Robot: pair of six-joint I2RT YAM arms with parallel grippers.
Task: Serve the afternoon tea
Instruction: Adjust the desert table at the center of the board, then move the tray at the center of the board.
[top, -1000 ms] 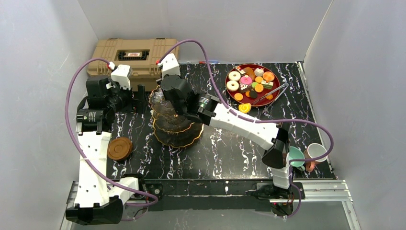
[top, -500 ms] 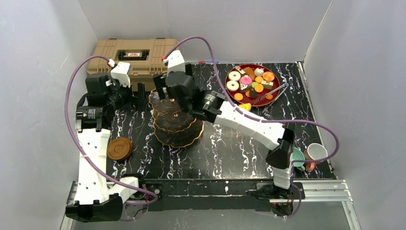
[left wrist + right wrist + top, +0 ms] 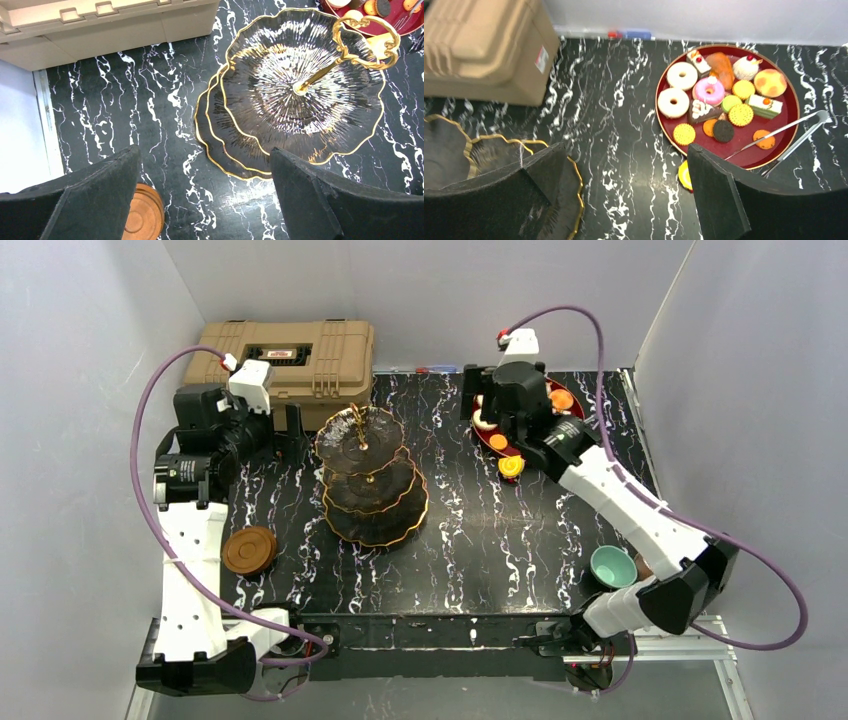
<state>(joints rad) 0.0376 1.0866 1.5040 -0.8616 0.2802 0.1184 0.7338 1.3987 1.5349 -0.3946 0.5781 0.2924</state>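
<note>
light: bright, even | shadows: soft | glare: sheen on tiered stand | focus: sharp

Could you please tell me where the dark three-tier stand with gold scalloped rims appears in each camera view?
Top external: the dark three-tier stand with gold scalloped rims sits just left of the picture's centre.
Left wrist: it fills the upper right, seen from above.
Right wrist: it is at the lower left edge, only partly in frame.
Shared landmark: the big tan plastic case lies up and left of it in all three.
</note>
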